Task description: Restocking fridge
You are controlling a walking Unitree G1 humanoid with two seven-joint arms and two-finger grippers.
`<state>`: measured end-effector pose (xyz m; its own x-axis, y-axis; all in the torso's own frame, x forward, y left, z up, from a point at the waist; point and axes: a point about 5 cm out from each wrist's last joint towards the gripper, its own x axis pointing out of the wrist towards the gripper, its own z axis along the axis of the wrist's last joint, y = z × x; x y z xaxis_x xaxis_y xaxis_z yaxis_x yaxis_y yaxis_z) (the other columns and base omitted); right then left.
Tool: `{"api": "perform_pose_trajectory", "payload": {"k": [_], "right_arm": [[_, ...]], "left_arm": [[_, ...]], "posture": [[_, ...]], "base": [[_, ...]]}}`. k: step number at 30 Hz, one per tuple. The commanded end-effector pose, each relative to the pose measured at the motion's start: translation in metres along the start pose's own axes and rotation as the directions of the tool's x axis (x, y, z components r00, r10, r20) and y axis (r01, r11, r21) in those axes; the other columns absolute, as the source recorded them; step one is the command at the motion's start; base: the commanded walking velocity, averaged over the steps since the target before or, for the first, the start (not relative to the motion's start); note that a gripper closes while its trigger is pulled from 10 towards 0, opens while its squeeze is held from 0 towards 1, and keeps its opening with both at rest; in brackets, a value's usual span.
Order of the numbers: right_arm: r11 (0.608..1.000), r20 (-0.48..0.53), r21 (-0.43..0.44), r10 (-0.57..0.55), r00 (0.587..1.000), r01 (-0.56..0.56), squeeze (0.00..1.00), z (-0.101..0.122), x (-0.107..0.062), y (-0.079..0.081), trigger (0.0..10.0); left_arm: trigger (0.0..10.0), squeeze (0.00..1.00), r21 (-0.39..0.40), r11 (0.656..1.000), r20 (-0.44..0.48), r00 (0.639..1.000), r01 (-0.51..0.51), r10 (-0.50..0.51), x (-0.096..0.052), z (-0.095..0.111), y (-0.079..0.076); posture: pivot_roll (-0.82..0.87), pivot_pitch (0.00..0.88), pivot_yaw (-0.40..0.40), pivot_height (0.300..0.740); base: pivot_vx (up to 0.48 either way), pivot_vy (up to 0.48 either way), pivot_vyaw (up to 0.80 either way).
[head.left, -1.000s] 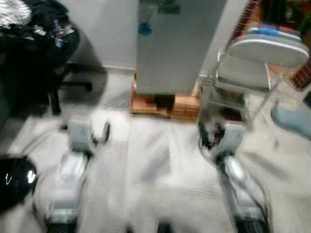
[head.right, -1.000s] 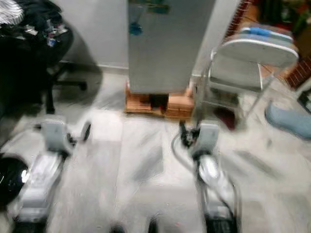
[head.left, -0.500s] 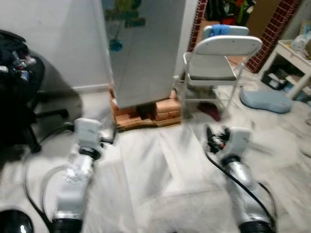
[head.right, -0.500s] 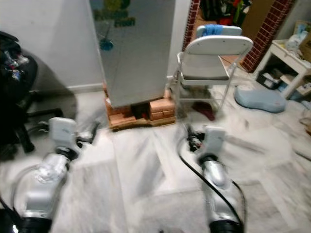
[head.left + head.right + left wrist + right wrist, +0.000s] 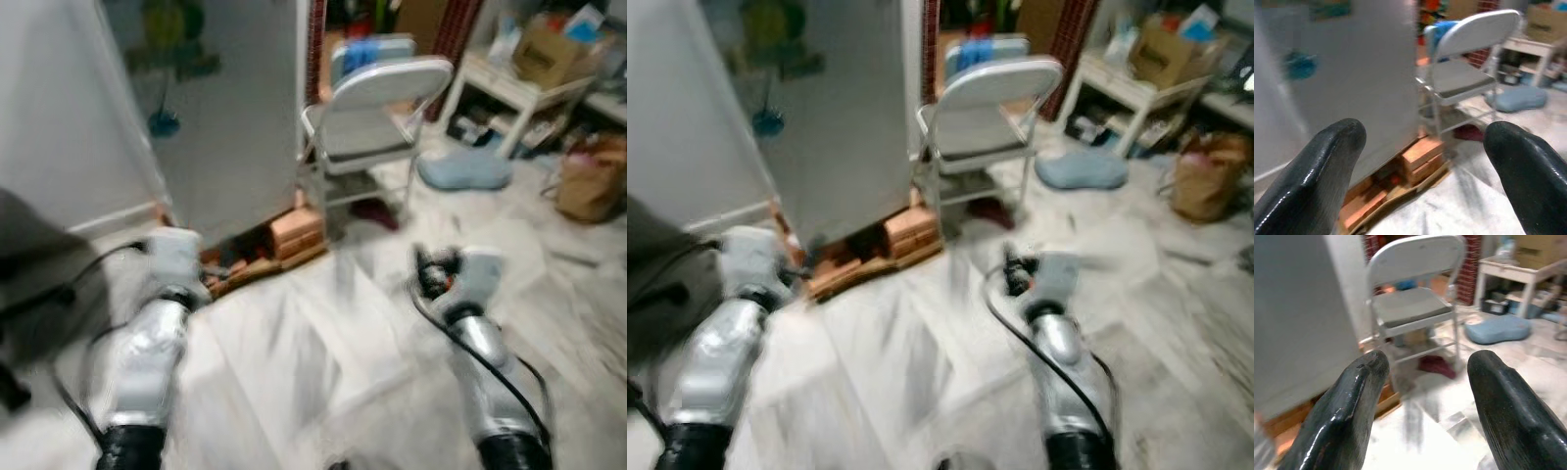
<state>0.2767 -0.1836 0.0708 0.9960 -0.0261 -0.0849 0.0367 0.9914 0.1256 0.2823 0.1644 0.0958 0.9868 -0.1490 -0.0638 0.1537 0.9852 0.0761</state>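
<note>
Two silver, tube-shaped forearms end in pale boxy wrist housings, the left arm [image 5: 147,357] and the right arm [image 5: 480,352] each trailed by a looping black cable. Near the right wrist sits a cluster of dark wiring with a spot of red. The left gripper [image 5: 1425,161] and right gripper [image 5: 1425,396] each carry two thick, rounded, glossy black fingers.

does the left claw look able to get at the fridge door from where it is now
Probably not yet. The left claw, open and empty, hangs low above the floor, short of the fridge on its bricks. Nothing stands between them.
</note>
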Motion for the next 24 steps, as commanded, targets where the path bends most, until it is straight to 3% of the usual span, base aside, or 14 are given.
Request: {"api": "perform_pose_trajectory", "payload": {"k": [1, 4, 8, 12, 14, 19, 24], "right_arm": [[1.0, 0.036, 0.004, 0.026, 0.999, -0.026, 0.0, 0.008, 0.005, 0.011, 10.0], [0.999, 0.072, -0.036, 0.024, 0.997, -0.021, 0.0, 0.014, 0.01, 0.01, 10.0], [0.999, 0.078, -0.044, -0.007, 0.997, 0.011, 0.0, 0.015, 0.005, -0.001, 10.0], [0.996, 0.044, -0.084, -0.032, 0.999, 0.035, 0.0, 0.004, -0.009, -0.014, 10.0], [0.993, 0.015, -0.098, -0.066, 0.998, 0.067, 0.0, -0.003, -0.024, -0.027, 10.0], [0.992, -0.022, -0.097, -0.085, 0.996, 0.083, 0.0, -0.011, -0.031, -0.032, 10.0], [0.992, -0.024, -0.123, -0.035, 0.999, 0.032, 0.0, -0.011, -0.024, -0.023, 10.0]], "left_arm": [[10.0, 0.0, 0.021, 0.999, -0.007, 0.999, -0.042, 0.042, -0.003, -0.001, 0.013], [10.0, 0.0, 0.077, 0.994, 0.002, 0.997, -0.082, 0.082, -0.005, -0.005, 0.019], [10.0, 0.0, 0.065, 0.99, -0.008, 0.992, -0.127, 0.128, -0.011, -0.01, 0.027], [10.0, 0.0, 0.095, 0.984, -0.042, 0.987, -0.149, 0.153, -0.027, -0.022, 0.034], [10.0, 0.0, 0.096, 0.975, -0.083, 0.975, -0.2, 0.208, -0.047, -0.034, 0.046], [10.0, 0.0, 0.1, 0.972, -0.104, 0.969, -0.214, 0.224, -0.054, -0.042, 0.048], [10.0, 0.0, 0.089, 0.969, -0.092, 0.967, -0.229, 0.237, -0.05, -0.039, 0.042]], "posture": [[0.07, 0.043, -0.014, 0.74], [0.07, 0.028, -0.005, 0.74], [0.07, 0.017, -0.008, 0.74], [0.06, 0.029, -0.006, 0.74], [0.06, 0.042, -0.021, 0.74], [0.07, 0.044, -0.05, 0.74], [0.07, 0.036, -0.065, 0.74]], "base": [[0.281, 0.39, -0.8], [0.274, 0.394, -0.8], [0.0, 0.424, -0.8], [0.0, 0.437, -0.8], [0.0, 0.448, -0.8], [0.0, 0.45, -0.8], [0.0, 0.45, -0.8]]}}
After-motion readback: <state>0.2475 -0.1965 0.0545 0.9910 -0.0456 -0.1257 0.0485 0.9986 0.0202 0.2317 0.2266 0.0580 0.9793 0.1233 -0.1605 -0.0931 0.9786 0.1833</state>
